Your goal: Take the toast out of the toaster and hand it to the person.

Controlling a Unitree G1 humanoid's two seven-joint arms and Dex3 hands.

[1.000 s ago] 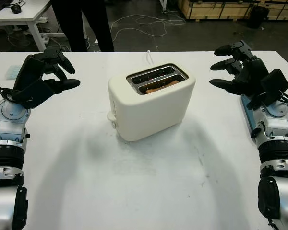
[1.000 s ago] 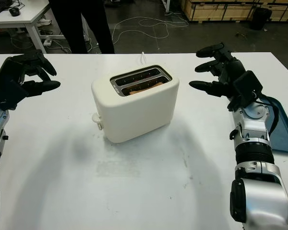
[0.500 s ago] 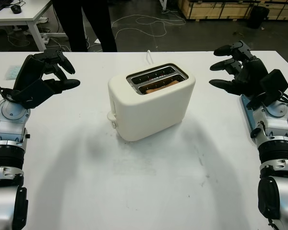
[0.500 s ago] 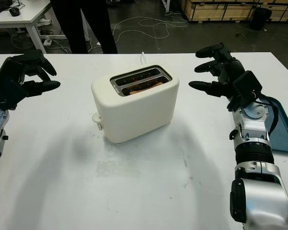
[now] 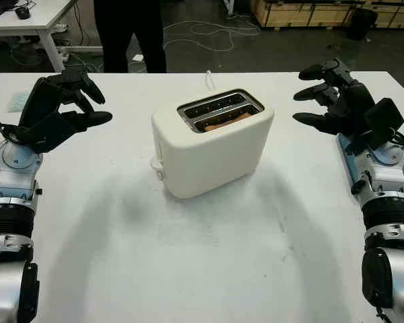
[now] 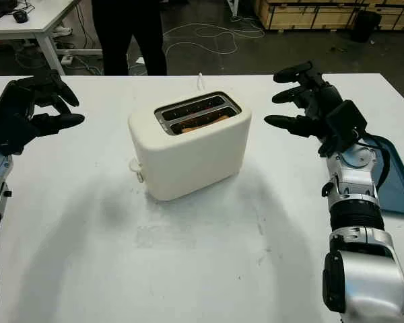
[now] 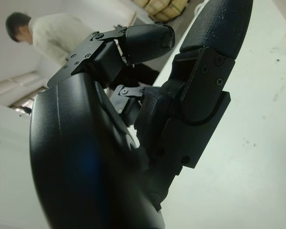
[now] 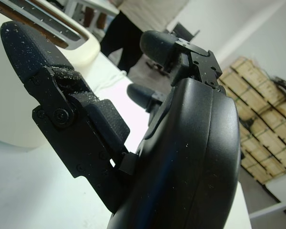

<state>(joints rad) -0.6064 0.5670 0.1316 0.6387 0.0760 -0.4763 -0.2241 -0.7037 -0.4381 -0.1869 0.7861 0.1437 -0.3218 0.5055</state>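
A cream two-slot toaster (image 5: 212, 145) stands mid-table, tilted a little anticlockwise. A brown slice of toast (image 5: 223, 122) sits low in the nearer slot; the far slot looks dark. My left hand (image 5: 74, 101) is raised at the table's left side, holding nothing, well apart from the toaster. My right hand (image 5: 323, 94) is raised at the right side, open, its fingers pointing toward the toaster with a gap between. A person (image 5: 129, 30) in dark trousers stands beyond the far edge, left of centre.
A blue tray (image 6: 394, 178) lies at the right edge under my right forearm. The toaster's white cord (image 5: 209, 79) runs off the far edge. Its lever knob (image 5: 155, 163) sticks out on the near-left side. Another desk (image 5: 27, 20) and wooden crates (image 5: 303, 10) stand behind.
The person behind the table has stepped a little to the right. Both hands and the toaster stay where they were.
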